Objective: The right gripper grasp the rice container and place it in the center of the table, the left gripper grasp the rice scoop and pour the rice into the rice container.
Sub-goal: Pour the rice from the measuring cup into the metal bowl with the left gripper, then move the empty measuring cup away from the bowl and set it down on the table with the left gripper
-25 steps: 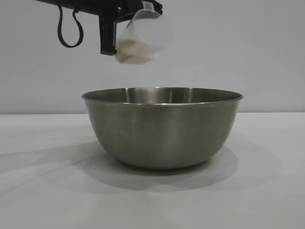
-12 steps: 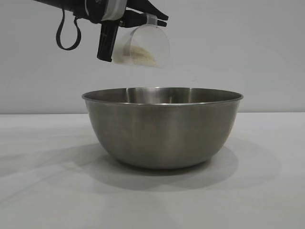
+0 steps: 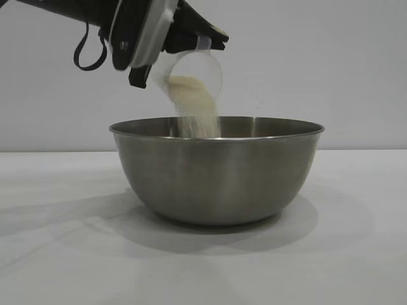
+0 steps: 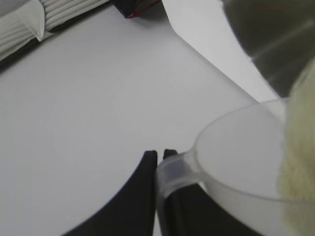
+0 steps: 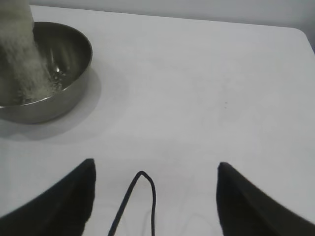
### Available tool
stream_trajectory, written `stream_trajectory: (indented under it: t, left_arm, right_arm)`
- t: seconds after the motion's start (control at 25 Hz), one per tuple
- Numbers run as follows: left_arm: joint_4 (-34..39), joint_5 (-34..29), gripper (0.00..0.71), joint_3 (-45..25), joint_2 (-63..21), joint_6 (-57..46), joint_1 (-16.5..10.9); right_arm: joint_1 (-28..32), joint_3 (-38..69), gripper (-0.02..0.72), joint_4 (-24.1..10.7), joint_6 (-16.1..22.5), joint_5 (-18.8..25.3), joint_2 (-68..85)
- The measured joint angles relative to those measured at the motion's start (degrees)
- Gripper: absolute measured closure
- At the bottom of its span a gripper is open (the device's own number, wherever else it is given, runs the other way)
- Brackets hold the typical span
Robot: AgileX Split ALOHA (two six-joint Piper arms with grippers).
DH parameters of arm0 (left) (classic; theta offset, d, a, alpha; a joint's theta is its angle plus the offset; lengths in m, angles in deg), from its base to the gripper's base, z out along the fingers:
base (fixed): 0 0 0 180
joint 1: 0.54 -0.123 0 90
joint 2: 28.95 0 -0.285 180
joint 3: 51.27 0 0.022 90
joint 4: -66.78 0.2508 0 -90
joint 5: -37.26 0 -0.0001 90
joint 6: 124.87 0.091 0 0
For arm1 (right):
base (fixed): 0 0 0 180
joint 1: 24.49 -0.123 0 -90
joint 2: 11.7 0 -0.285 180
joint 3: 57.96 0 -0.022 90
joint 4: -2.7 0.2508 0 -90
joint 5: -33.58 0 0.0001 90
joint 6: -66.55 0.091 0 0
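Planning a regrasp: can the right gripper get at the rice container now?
Probably yes: the right gripper stands open and empty, with bare table between it and the rice container.

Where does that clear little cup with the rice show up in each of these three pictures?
Exterior view: rice scoop top centre-left, tipped over the rice container.
Left wrist view: scoop fills the lower right, close up.
Right wrist view: just its edge, in the top-left corner.
Shared landmark: the falling rice, seen in every view.
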Motion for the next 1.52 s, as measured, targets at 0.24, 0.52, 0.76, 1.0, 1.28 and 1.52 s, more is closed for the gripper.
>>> stream_trajectory:
  t: [0.24, 0.52, 0.76, 1.0, 1.28, 1.52]
  left_arm:
    - [0.0, 1.8, 0.710, 0.0, 0.0, 8.7, 0.0]
    - [0.8, 2.3, 0.710, 0.0, 0.1, 21.7, 0.0]
    - [5.7, 3.7, 0.710, 0.0, 0.1, 23.9, 0.0]
    - [6.7, 4.3, 0.710, 0.0, 0.1, 24.0, 0.0]
    - [2.2, 5.2, 0.710, 0.0, 0.1, -0.3, 0.0]
    - [-5.8, 8.2, 0.710, 0.0, 0.1, -28.2, 0.0]
  right_arm:
    - [0.0, 0.0, 0.258, 0.0, 0.0, 0.0, 0.0]
    - [0.0, 0.0, 0.258, 0.0, 0.0, 0.0, 0.0]
    - [0.0, 0.0, 0.258, 0.0, 0.0, 0.0, 0.0]
    - [0.0, 0.0, 0.258, 0.0, 0.0, 0.0, 0.0]
    - [0.0, 0.0, 0.258, 0.0, 0.0, 0.0, 0.0]
    - [0.0, 0.0, 0.258, 0.0, 0.0, 0.0, 0.0]
